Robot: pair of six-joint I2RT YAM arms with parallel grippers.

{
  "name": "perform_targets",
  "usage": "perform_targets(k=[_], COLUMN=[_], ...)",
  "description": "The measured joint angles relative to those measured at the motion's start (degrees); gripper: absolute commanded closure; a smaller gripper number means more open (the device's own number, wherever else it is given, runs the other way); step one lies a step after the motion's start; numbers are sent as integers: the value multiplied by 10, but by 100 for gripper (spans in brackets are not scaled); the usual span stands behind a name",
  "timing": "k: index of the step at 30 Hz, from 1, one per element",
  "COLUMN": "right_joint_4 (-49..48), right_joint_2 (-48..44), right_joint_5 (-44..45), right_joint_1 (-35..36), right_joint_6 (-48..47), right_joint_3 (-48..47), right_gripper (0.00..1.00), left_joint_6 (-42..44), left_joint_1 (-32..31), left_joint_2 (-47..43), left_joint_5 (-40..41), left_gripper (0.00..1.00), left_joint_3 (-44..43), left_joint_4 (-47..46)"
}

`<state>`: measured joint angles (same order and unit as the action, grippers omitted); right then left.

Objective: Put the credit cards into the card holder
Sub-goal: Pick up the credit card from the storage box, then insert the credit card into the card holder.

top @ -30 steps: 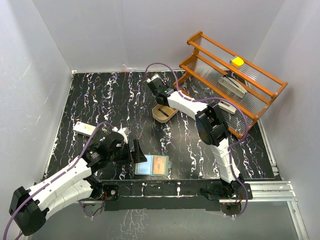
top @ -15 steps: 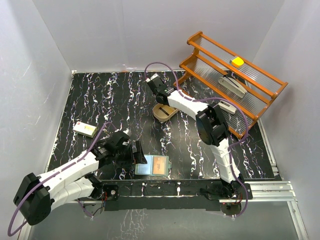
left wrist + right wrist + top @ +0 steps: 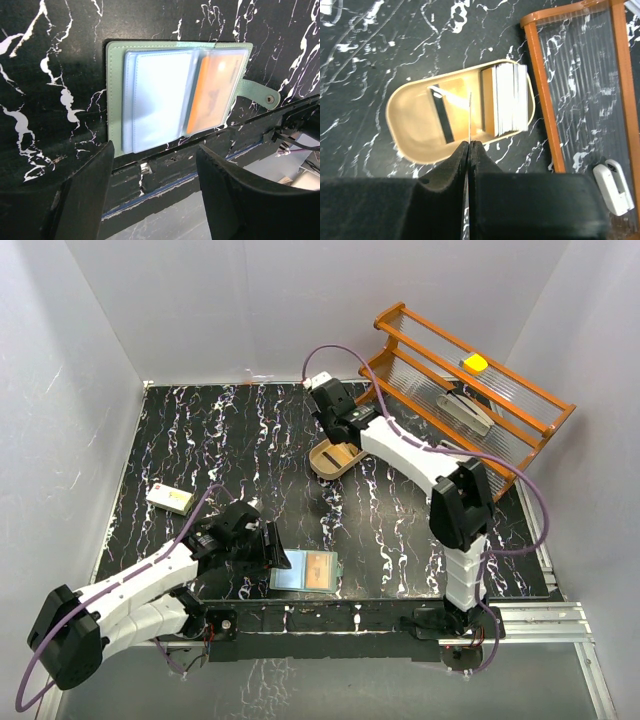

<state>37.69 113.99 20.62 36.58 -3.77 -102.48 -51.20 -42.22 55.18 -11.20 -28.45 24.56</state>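
— What do we hold?
— Our right gripper pinches one thin pale card over the pale card stack in an oval tan wooden tray, toward the table's far edge.
— And nearer?
— Our left gripper hangs spread beside the open teal-green bifold card holder, near edge.

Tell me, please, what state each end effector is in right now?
Left end effector: open, holding nothing.
Right end effector: closed on one credit card.

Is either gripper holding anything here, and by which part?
The right gripper pinches one card, seen edge-on, by its near edge, above the tray. The left gripper holds nothing.
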Motion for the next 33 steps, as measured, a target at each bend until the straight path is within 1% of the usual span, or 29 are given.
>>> perform_targets(k=[4,7,14,18,21,26,30,33], right_joint_4=[11,15,0,-43,-79,-140,-180,-191], right_joint_2=[-56,-120,-296,-376,-422,-465,-463,-454], right_joint_5=[-40,-92,-207,-265,-290,-307,-306,-302], right_joint_1=[0,0,1,8,25,74,118,144], right_joint_6=[50,107,239,317,376,465,508,518], right_joint_3=[39,106,285,379,449,540,574,579], right_gripper=[100,100,100,100,100,100,100,100], left_joint_6=[-2,-5,-24,-32,-40,-70,-104,-124], left_joint_1=[0,0,0,0,0,0,-3,-5], left_joint_2=[-5,-9,4,16,32,54,54,50], left_joint_5=[10,10,-2,-8,-19,-51,-70,-75], left_gripper=[42,49,51,51,54,63,64,64], left_joint_3=[-1,1,24,31,43,74,104,114], left_joint_4=[14,10,-16,-38,-70,-144,-203,-224])
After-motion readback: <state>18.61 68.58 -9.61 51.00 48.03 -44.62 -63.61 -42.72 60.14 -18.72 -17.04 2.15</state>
